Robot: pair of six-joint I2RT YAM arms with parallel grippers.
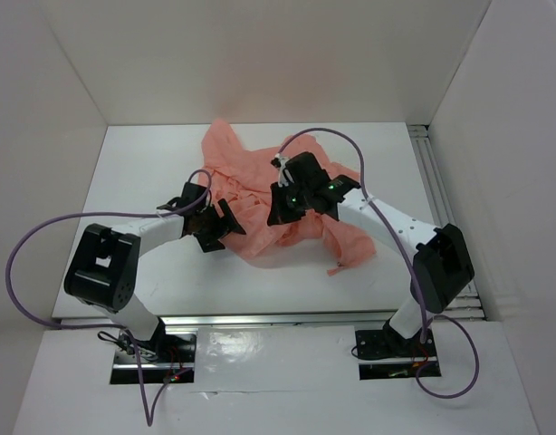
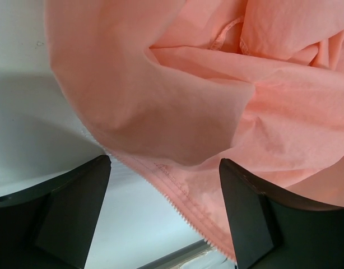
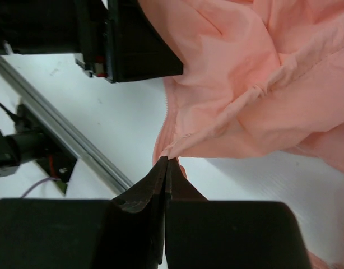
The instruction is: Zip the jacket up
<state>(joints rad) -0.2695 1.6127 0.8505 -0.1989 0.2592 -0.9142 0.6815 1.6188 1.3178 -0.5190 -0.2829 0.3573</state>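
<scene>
The salmon-pink jacket (image 1: 251, 181) lies crumpled on the middle of the white table. My left gripper (image 1: 225, 227) is at its left front edge and is open. In the left wrist view the jacket (image 2: 217, 101) hangs above the left gripper (image 2: 164, 162), and a toothed zipper edge (image 2: 177, 204) runs diagonally between the two fingers, touching neither. My right gripper (image 1: 280, 210) is over the jacket's middle. In the right wrist view the right gripper (image 3: 167, 159) is shut, pinching a fold of the jacket (image 3: 245, 84) at its tips. No zipper pull shows.
White walls enclose the table on three sides. A metal rail (image 1: 441, 181) runs along the right edge and another (image 1: 260, 319) along the front. Purple cables loop off both arms. The left arm's black body (image 3: 133, 45) is close beside the right gripper.
</scene>
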